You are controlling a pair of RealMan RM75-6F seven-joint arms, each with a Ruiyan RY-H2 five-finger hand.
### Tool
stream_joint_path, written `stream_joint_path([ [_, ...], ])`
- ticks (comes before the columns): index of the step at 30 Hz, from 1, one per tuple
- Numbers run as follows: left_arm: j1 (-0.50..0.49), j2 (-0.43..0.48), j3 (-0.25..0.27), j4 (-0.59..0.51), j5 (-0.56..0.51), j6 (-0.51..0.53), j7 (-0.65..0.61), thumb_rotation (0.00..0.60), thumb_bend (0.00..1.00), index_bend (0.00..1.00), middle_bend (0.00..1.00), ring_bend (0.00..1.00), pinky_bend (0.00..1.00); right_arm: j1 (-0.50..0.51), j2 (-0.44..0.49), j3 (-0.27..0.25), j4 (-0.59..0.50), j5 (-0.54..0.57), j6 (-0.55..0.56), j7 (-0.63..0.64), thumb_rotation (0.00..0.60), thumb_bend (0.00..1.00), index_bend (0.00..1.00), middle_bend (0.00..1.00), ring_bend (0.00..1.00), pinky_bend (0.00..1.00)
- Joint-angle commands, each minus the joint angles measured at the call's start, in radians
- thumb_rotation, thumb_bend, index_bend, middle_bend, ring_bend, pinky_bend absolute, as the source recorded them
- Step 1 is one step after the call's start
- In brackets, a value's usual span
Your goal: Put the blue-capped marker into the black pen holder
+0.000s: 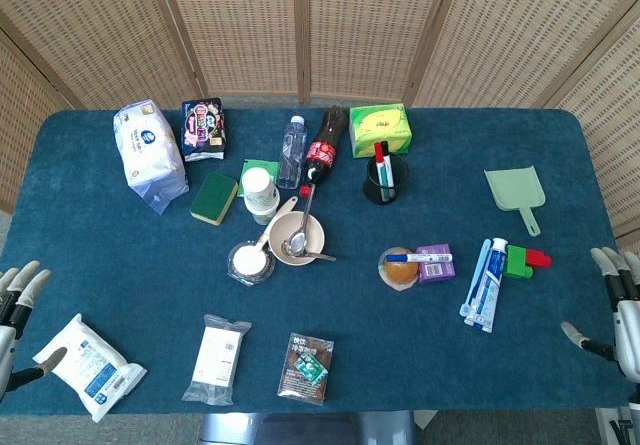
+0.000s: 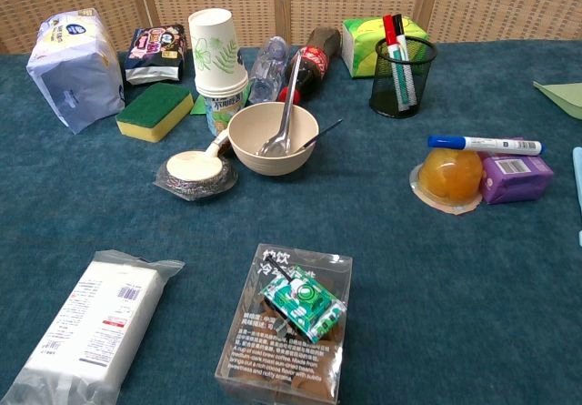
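Head view, marker (image 1: 418, 258) lying left-right across jelly cup (image 1: 400, 270) and purple box (image 1: 436, 263), cap left, holder (image 1: 385, 179) far, left hand (image 1: 18, 295) and right hand (image 1: 618, 300) empty, fingers spread.

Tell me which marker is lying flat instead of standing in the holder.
The blue-capped marker, resting across the orange jelly cup and purple box; the other markers stand upright in the black pen holder.

blue-capped white marker (image 2: 485, 144), black mesh pen holder (image 2: 401, 78), teal tablecloth (image 2: 436, 268)
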Motion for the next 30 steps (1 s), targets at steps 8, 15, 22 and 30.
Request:
stream_joint_path([
  [8, -0.001, 0.001, 0.001, -0.001, 0.000, -0.004, -0.002, 0.600, 0.18, 0.00, 0.00, 0.00, 0.00, 0.006, -0.009, -0.002, 0.008, -0.015, 0.000, 0.021, 0.600, 0.00, 0.17, 0.00, 0.00, 0.00],
  [15, -0.001, 0.010, 0.003, -0.004, 0.005, 0.000, -0.025, 0.600, 0.18, 0.00, 0.00, 0.00, 0.00, 0.042, -0.023, -0.002, 0.032, -0.044, -0.049, 0.179, 0.600, 0.00, 0.29, 0.01, 0.00, 0.00],
  [22, 0.000, 0.013, 0.004, -0.006, 0.006, 0.001, -0.029, 0.600, 0.18, 0.00, 0.00, 0.00, 0.00, 0.125, -0.065, 0.005, 0.086, -0.068, -0.157, 0.303, 0.600, 0.00, 0.36, 0.03, 0.00, 0.00],
  [30, -0.010, 0.011, 0.001, -0.008, -0.012, -0.022, -0.020, 0.600, 0.18, 0.00, 0.00, 0.00, 0.00, 0.235, -0.124, 0.039, 0.093, -0.029, -0.290, 0.255, 0.600, 0.03, 0.38, 0.04, 0.00, 0.00],
])
